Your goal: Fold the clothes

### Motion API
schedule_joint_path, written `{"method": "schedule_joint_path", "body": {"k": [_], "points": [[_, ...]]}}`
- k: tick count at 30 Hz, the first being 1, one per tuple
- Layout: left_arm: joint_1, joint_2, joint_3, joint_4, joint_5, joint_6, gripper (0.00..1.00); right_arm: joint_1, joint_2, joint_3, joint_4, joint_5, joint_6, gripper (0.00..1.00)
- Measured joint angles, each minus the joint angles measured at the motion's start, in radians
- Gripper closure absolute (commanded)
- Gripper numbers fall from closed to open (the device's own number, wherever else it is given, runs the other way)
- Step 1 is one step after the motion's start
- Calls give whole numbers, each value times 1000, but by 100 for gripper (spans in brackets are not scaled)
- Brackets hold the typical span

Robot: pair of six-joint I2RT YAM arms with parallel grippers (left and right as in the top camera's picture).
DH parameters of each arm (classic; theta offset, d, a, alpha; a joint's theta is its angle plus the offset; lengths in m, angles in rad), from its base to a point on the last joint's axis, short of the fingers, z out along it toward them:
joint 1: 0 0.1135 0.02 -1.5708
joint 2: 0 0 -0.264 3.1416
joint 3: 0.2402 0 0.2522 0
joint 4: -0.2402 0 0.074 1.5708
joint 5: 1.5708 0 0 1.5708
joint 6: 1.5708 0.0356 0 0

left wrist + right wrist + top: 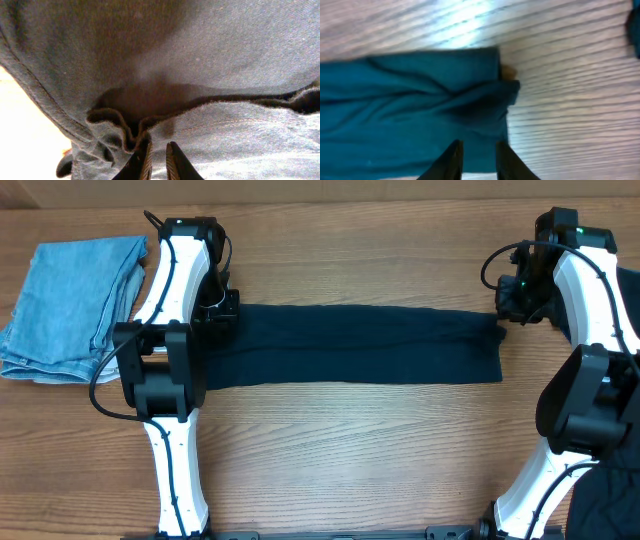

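The clothes are one dark navy garment lying flat as a long band across the middle of the table. My left gripper is over its left end. In the left wrist view the jaws stand a narrow gap apart just above the cloth, beside a rumpled fold, with nothing pinched between them. My right gripper hovers at the band's right end. In the right wrist view its jaws are open over the garment's end edge and hold nothing.
A folded light blue denim garment lies at the far left of the wooden table. Another dark cloth shows at the bottom right corner, by the right arm's base.
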Motion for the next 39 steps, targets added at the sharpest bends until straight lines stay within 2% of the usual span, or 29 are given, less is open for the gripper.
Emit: {"method": "schedule_joint_path", "body": {"k": [3, 4, 10, 22, 23, 25, 29, 32, 39], "points": [[0, 0, 0, 2, 0, 0, 85, 0, 0, -26, 87, -26, 22, 96], [0, 0, 0, 6, 0, 0, 85, 0, 0, -51, 135, -41, 26, 87], [0, 0, 0, 8, 0, 0, 85, 0, 0, -179, 241, -90, 66, 66], [0, 0, 0, 10, 0, 0, 85, 23, 0, -203, 224, -108, 173, 67], [0, 0, 0, 11, 0, 0, 85, 31, 0, -203, 225, -106, 174, 66], [0, 0, 0, 11, 0, 0, 85, 60, 0, -203, 240, -70, 180, 58], [0, 0, 0, 8, 1, 0, 85, 78, 0, -203, 240, 60, 263, 55], [0, 0, 0, 8, 2, 0, 84, 40, 0, -203, 237, 70, 302, 50], [0, 0, 0, 8, 16, 0, 84, 1, 0, -220, 267, 32, 332, 48]]}}
